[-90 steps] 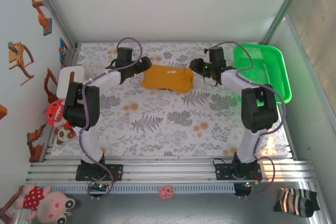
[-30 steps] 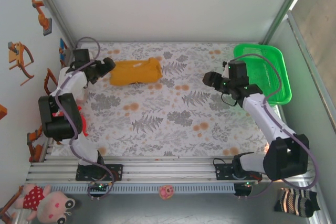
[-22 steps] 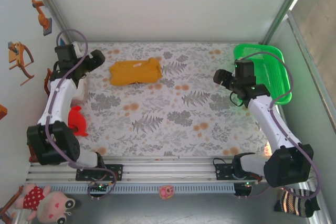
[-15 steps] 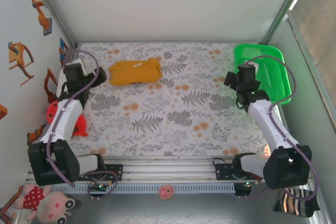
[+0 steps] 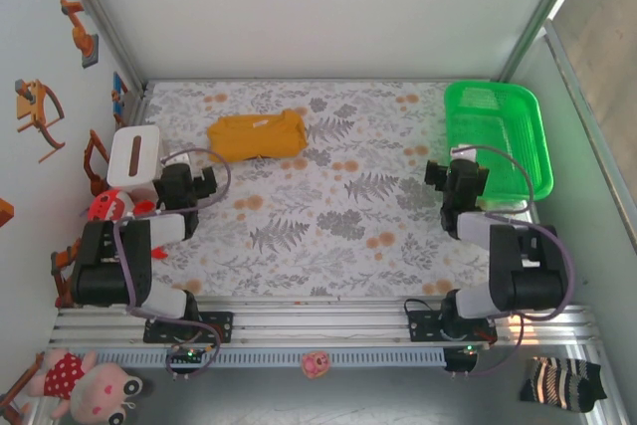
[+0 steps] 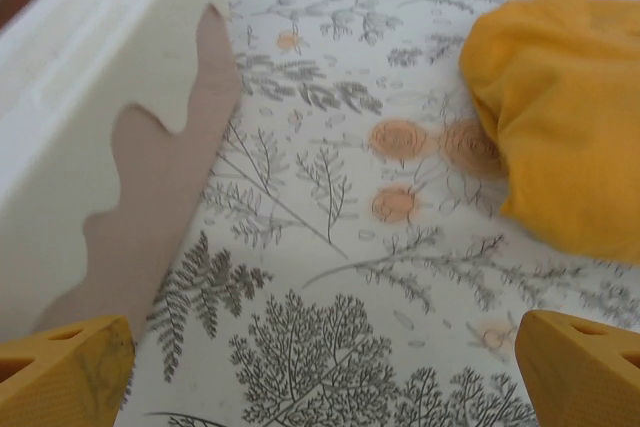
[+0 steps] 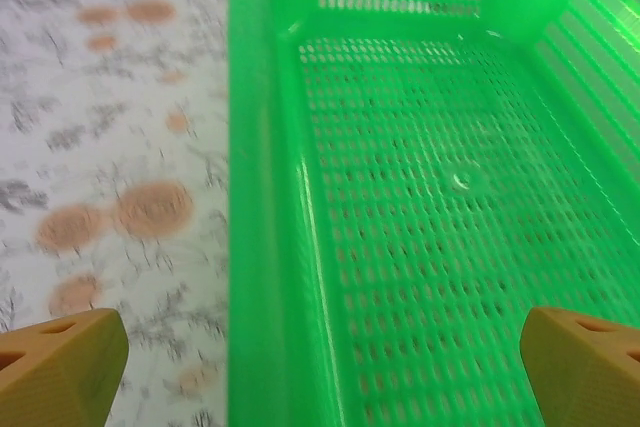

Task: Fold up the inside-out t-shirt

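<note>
Left gripper (image 6: 320, 372) spread wide beside white box (image 6: 90, 97), t-shirt (image 6: 560, 117) ahead; right gripper (image 7: 320, 367) spread wide facing green basket (image 7: 420, 197).

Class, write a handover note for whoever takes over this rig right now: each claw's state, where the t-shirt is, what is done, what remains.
Left claw: open, holding nothing, beside the white box.
Right claw: open, holding nothing, facing the green basket.
T-shirt: lies free at the far left of the table, in a compact folded bundle.
Done: folding, apparently.
Left: check the fold's neatness; tidy if needed.
</note>
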You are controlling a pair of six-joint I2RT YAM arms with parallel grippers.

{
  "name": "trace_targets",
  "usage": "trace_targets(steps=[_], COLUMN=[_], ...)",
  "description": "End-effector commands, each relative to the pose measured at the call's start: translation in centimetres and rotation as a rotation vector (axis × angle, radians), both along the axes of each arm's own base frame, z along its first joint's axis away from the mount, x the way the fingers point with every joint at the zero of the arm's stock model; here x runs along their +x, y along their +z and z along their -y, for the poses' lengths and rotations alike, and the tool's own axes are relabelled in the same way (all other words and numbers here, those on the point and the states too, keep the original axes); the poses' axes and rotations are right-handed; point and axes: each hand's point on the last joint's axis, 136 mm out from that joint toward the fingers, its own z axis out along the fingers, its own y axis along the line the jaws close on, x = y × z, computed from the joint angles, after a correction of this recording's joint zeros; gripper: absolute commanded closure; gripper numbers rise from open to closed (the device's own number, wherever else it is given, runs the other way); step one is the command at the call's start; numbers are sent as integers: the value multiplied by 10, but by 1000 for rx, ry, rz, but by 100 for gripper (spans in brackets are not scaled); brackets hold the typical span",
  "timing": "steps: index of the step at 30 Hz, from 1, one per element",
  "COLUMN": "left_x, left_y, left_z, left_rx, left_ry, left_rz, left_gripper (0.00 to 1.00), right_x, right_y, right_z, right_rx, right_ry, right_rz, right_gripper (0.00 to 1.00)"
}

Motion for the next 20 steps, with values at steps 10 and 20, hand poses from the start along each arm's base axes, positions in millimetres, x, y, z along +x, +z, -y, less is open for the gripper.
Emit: trace_targets(steps=[10, 20], left_x=[16, 16], left_y=[19, 18], left_z=[5, 5], left_rx=[-29, -28], left_ry=[-69, -68], left_rz=[119, 119], left_gripper=[3, 3], right_x=[3, 4], right_y=[-11, -11], right_z=[-3, -4], right_rx=[101, 104], right_ry=[74, 80], right_rz=[48, 45], right_gripper=[0, 0])
